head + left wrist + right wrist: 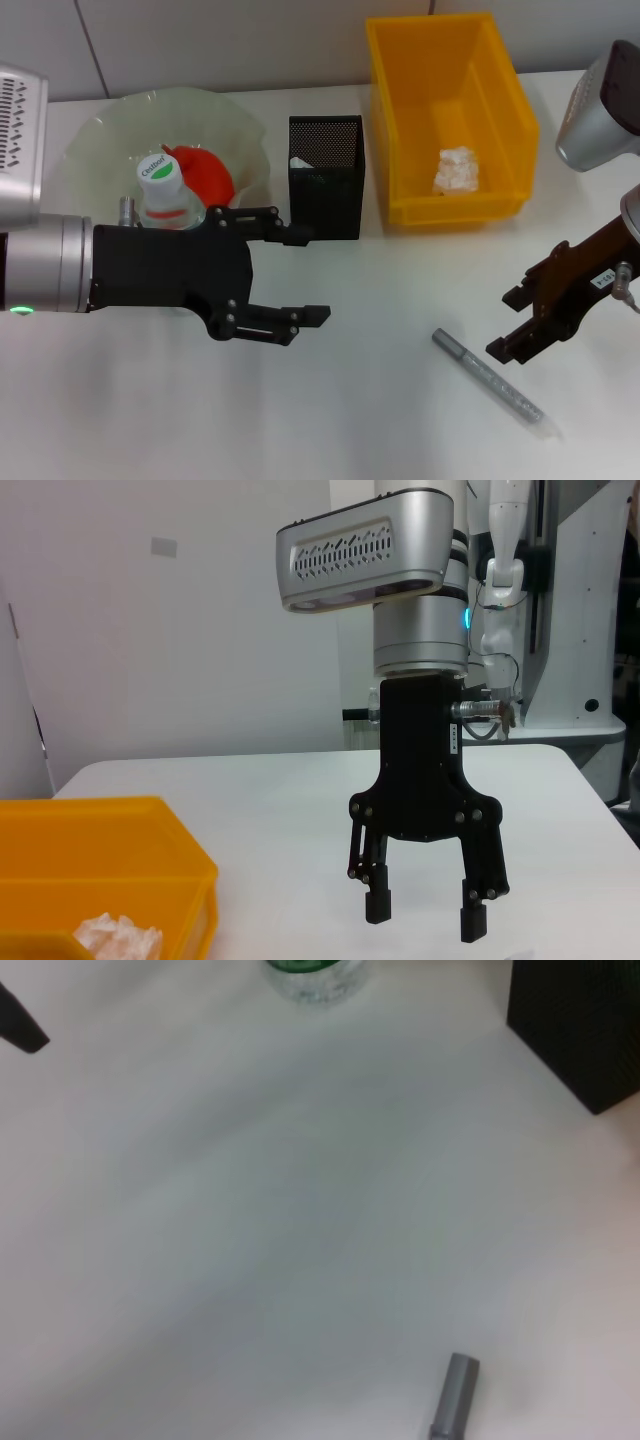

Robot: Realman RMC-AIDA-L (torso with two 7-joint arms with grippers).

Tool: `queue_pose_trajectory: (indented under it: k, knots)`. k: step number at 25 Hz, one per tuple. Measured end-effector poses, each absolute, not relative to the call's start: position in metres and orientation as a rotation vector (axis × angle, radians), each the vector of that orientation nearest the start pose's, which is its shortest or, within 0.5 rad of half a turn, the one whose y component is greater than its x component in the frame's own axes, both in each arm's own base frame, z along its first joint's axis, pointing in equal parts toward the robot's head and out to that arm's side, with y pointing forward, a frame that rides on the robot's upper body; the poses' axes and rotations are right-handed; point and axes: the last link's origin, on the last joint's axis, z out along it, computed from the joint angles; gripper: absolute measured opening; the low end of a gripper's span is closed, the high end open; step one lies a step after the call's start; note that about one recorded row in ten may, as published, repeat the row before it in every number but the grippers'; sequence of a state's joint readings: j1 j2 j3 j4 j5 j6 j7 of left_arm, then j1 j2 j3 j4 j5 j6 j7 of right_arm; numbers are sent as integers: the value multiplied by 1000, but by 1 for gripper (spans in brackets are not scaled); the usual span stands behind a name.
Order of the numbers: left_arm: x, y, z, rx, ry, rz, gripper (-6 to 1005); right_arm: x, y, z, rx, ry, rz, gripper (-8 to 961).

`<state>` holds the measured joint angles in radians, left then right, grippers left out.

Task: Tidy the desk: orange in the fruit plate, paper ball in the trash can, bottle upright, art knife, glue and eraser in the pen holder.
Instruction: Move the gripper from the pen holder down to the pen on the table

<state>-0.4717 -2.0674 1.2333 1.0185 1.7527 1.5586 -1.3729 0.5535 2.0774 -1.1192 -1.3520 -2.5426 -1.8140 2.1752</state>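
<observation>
Knife [492, 388], the grey art knife, lies on the bench just beside the right gripper [512, 322], whose jaws stand wide; its long axis runs diagonally. Left gripper [305, 275], also wide, sits farther off.

Matt mesh pen holder [325, 176], glossy plastic bin [448, 120] — crumpled paper ball [457, 170]

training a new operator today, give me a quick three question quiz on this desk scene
1. True or false: the paper ball lies in the yellow bin.
2. Which item lies on the table nearest the right pincer? A) eraser B) grey art knife C) orange
3. Fill in: the bottle stands ____ beside the left pincer.

Key
1. True.
2. B; the orange is in the fruit plate.
3. Upright, cap on top.
</observation>
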Motion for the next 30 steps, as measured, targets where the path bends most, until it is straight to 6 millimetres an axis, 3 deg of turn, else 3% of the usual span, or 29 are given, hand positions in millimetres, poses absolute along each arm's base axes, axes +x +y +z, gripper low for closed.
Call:
queue_pose_trajectory:
  k: [30]
  knots:
    - [-173,324,-16,-2997,66,-612,813,214,319,27,-2824,926,-612,730]
